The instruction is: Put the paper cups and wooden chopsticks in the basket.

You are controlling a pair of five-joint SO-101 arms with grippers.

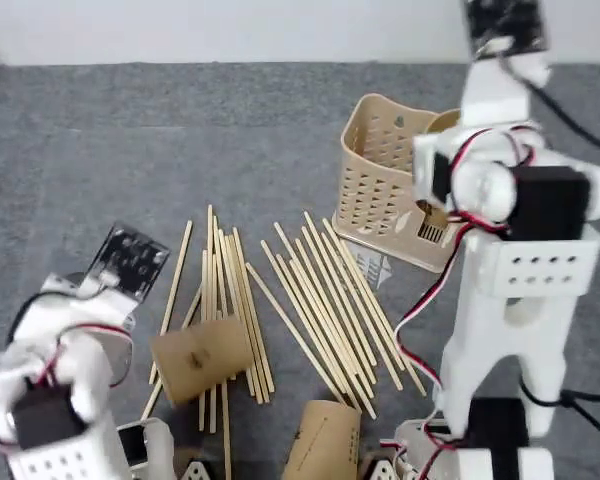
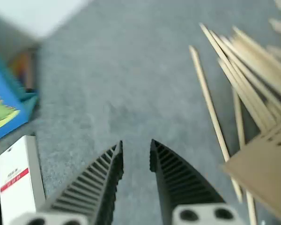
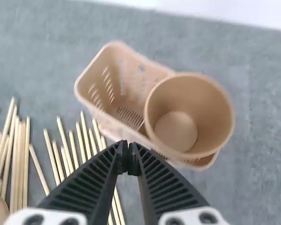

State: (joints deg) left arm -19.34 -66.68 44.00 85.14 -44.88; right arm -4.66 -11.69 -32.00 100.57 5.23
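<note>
- The basket [image 1: 380, 175] stands on the grey table [image 1: 100, 150], toward the far right side, with its open top up.
- An upright cup [image 3: 187, 117] sits mouth-up in one end of the basket, its rim above the basket's wall.
- The chopsticks [image 1: 320, 300] lie loose on the table in two rough fans, in front of the basket and to its left. The nearest ones reach close to the basket's base.
- The left cup [image 1: 202, 358] lies on its side across the left fan of chopsticks.
- The front cup [image 1: 325, 440] lies on its side at the near edge of the table, between the two arm bases, just beside the ends of the right fan.
- The left hand [image 2: 136, 157] is low over bare table with its fingers a little spread and nothing between them. The left cup [image 2: 267, 173] and several chopsticks [image 2: 210, 108] lie just beside it.
- The left arm [image 1: 50, 390] is at the near left corner of the table.
- The right hand [image 3: 128, 157] is pressed together at the tips and holds nothing. It hangs above the table just in front of the basket [image 3: 114, 89], apart from it.
- The right arm [image 1: 510, 200] stands tall at the right, in front of part of the basket.
- A white box [image 2: 16, 173] and a blue object [image 2: 4, 103] lie off to the side of the left hand.
</note>
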